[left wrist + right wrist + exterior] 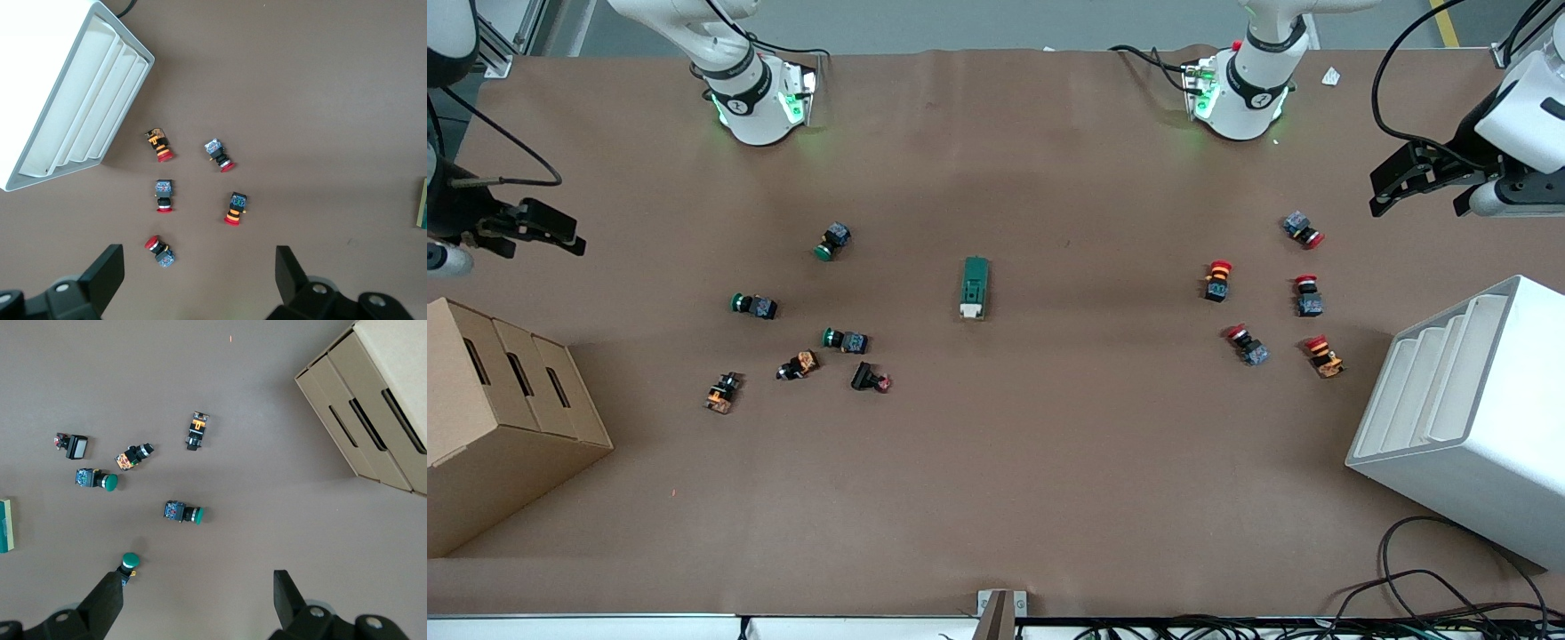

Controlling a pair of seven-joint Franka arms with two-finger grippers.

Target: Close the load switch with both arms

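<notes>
The load switch (975,287) is a dark-green block with a white lever end. It lies alone at the middle of the table, white end nearer the front camera. Its edge shows in the left wrist view (423,203) and in the right wrist view (4,527). My left gripper (1416,206) is open and empty, up in the air over the left arm's end of the table, above the red push-buttons (198,270). My right gripper (543,249) is open and empty, up over the right arm's end, above the green push-buttons (198,600).
Several red-capped push-buttons (1218,280) lie toward the left arm's end, beside a white slotted rack (1467,400). Several green and black push-buttons (845,340) lie toward the right arm's end, beside a cardboard box (498,418).
</notes>
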